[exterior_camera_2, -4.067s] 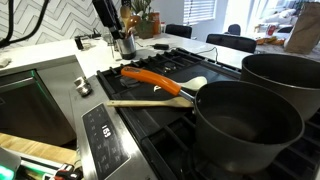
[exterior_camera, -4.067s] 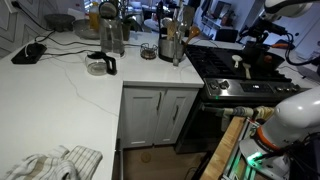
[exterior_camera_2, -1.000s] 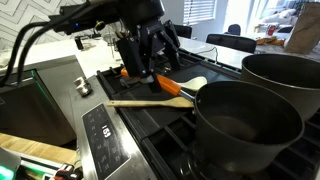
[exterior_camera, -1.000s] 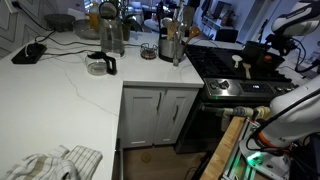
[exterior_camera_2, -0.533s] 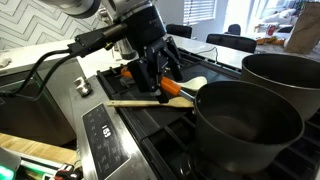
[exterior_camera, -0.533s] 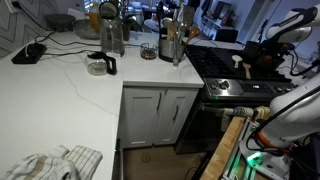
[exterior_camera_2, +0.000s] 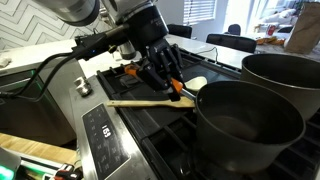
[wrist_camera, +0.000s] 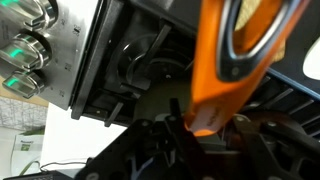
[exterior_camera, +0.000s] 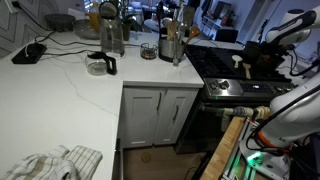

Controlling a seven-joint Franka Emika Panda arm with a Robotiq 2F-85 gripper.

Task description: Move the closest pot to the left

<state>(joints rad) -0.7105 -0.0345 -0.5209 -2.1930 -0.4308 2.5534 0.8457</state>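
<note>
The closest pot (exterior_camera_2: 245, 125) is dark, round and deep, and sits on the stove at the near right. An orange handle (exterior_camera_2: 181, 96) runs from its rim toward the left. My gripper (exterior_camera_2: 168, 85) is down over that handle, a little way left of the pot, with its fingers closing on it. In the wrist view the orange handle (wrist_camera: 235, 60) passes between the two fingers of my gripper (wrist_camera: 205, 135), which are closing on its sides. In an exterior view the arm (exterior_camera: 290, 25) reaches over the stove at the far right.
A second dark pot (exterior_camera_2: 285, 75) stands just behind the closest one. A wooden spoon (exterior_camera_2: 135, 103) lies across the burner grates beside the handle. The stove's control panel (exterior_camera_2: 100, 130) is at the front. A white counter (exterior_camera: 70, 80) holds a steel utensil holder (exterior_camera: 172, 42) and a glass jug (exterior_camera: 100, 65).
My gripper came down and to the right over the orange handle, and its fingers went from wide open to partly closed around it. The pots have not moved.
</note>
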